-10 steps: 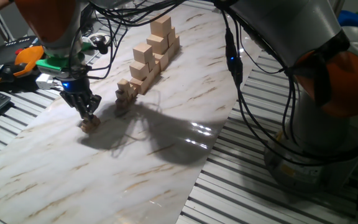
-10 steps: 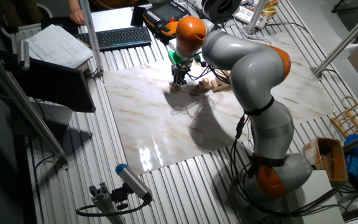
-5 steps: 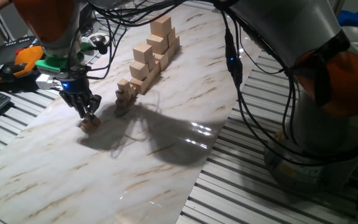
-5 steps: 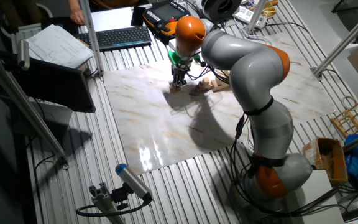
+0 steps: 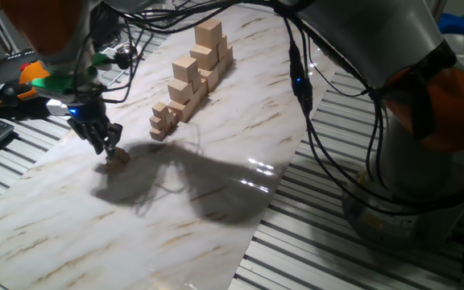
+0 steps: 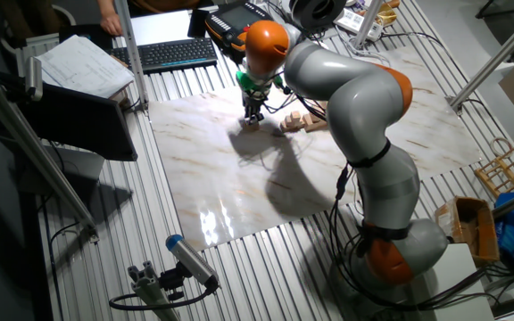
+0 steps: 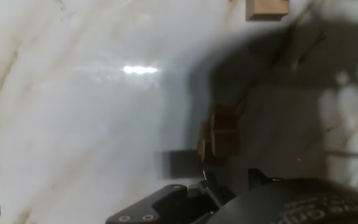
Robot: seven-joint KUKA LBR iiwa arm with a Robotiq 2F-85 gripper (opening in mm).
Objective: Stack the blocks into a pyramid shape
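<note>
One fixed view first: the gripper (image 5: 107,147) hangs low over the marble worktop (image 5: 216,185), tips at a small cluster of blocks lying apart from the little block pile (image 5: 161,125), which sits at the foot of the big stepped stack (image 5: 198,64); I cannot tell whether the fingers grip it. Other fixed view: the arm (image 6: 346,89) leaves that spot in view. Hand view: blurred, with a small cluster of tan blocks (image 7: 219,134) just ahead of the fingers and another cube (image 7: 267,7) beyond. No containers on the worktop.

Arm bent low over the table, gripper (image 5: 105,147) pointing down, jaw state unclear
</note>
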